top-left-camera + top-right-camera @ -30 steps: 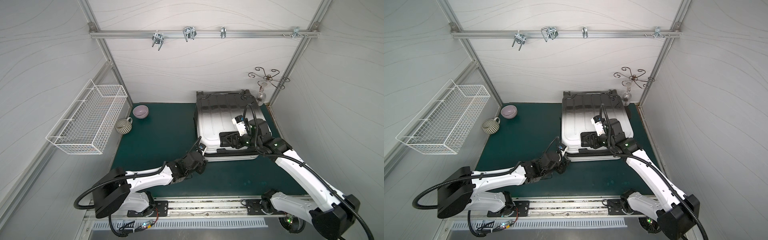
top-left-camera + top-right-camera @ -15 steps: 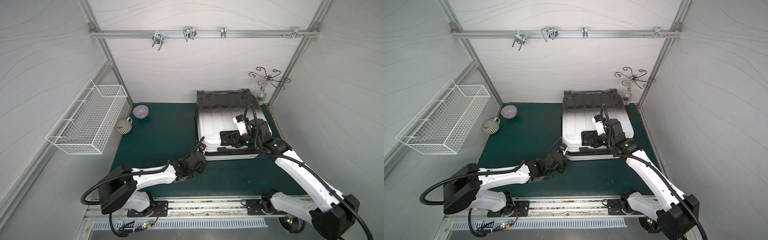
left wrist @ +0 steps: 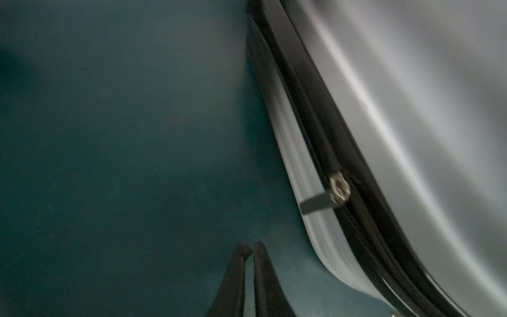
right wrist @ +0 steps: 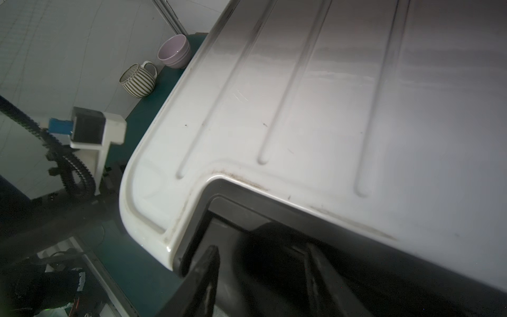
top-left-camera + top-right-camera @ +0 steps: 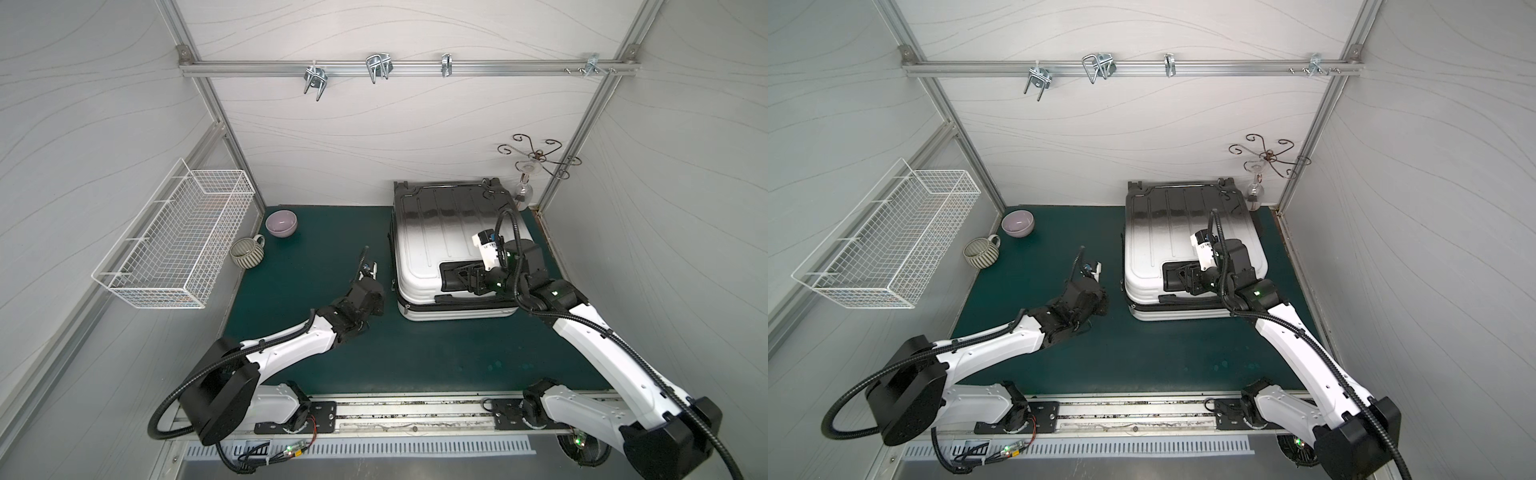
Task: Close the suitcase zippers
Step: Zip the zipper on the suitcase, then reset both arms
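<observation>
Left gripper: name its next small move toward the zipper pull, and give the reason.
Probably open the left gripper and ease it toward the zipper pull. It is shut on nothing above the mat, apart from the suitcase, while the pull sticks out from the case's side, ungrasped.

left pincer [image 3: 251, 247] pressed shut, held low, right pincer [image 4: 260, 255] spread apart
</observation>
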Controlling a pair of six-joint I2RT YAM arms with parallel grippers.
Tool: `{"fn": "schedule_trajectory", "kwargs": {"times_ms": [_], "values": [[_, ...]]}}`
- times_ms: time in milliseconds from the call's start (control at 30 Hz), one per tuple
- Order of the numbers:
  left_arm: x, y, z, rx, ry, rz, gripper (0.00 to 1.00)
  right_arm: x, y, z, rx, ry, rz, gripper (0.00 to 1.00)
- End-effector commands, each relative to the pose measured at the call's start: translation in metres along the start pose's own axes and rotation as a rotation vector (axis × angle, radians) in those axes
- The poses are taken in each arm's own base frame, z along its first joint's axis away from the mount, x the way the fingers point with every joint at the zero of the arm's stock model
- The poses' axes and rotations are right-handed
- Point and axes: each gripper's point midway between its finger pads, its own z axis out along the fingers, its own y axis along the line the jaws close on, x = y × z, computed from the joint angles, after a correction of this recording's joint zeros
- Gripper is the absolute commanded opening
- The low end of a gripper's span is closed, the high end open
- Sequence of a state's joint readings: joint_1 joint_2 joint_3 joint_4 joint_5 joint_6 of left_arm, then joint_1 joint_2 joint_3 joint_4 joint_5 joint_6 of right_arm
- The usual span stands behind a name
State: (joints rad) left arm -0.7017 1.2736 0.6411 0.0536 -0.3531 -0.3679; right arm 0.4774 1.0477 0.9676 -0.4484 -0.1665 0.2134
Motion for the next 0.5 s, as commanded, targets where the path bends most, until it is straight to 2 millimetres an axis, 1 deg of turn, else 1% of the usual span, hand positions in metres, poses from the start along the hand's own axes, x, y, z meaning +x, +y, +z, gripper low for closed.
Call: {"fn": "schedule_trajectory", "kwargs": {"times_ms": [0, 33, 100, 133, 167, 200, 233, 300, 333, 367, 400, 433, 467], "values": [[-0.011, -0.017, -0.012, 0.118, -0.039, -0.035, 0.0, 0.066, -0.023, 0.008, 0.072, 0.222, 0.089, 0.54], [-0.01, -0.017, -0.014, 0.122, -0.039, -0.041, 0.0, 0.064, -0.019, 0.007, 0.05, 0.216, 0.088, 0.55], [-0.01, -0.013, -0.02, 0.118, -0.035, -0.046, 0.06, 0.055, -0.011, 0.0, 0.018, 0.194, 0.09, 0.57], [-0.012, -0.012, -0.026, 0.118, -0.032, -0.043, 0.12, 0.048, -0.008, -0.005, 0.013, 0.168, 0.091, 0.59], [-0.017, -0.008, -0.034, 0.108, -0.043, -0.047, 0.2, 0.04, -0.007, -0.012, 0.021, 0.135, 0.084, 0.6], [-0.023, -0.005, -0.042, 0.097, -0.057, -0.05, 0.3, 0.032, -0.009, -0.018, 0.041, 0.104, 0.073, 0.62], [-0.031, 0.002, -0.05, 0.07, -0.077, -0.041, 0.39, 0.024, -0.014, -0.026, 0.086, 0.07, 0.059, 0.64], [-0.045, 0.023, -0.065, -0.035, -0.122, -0.009, 0.51, 0.01, -0.042, -0.041, 0.244, -0.004, 0.069, 0.67], [-0.055, 0.039, -0.073, -0.116, -0.171, 0.014, 0.57, 0.002, -0.064, -0.051, 0.358, -0.063, 0.084, 0.69], [-0.063, 0.053, -0.079, -0.2, -0.22, 0.056, 0.63, -0.002, -0.084, -0.058, 0.458, -0.125, 0.087, 0.73], [-0.07, 0.066, -0.083, -0.28, -0.26, 0.097, 0.69, -0.006, -0.098, -0.06, 0.52, -0.188, 0.052, 0.76], [-0.077, 0.082, -0.089, -0.376, -0.304, 0.13, 0.75, -0.01, -0.108, -0.057, 0.557, -0.258, -0.03, 0.85], [-0.084, 0.098, -0.095, -0.46, -0.333, 0.133, 0.78, -0.007, -0.12, -0.053, 0.612, -0.308, -0.08, 0.91]]}}
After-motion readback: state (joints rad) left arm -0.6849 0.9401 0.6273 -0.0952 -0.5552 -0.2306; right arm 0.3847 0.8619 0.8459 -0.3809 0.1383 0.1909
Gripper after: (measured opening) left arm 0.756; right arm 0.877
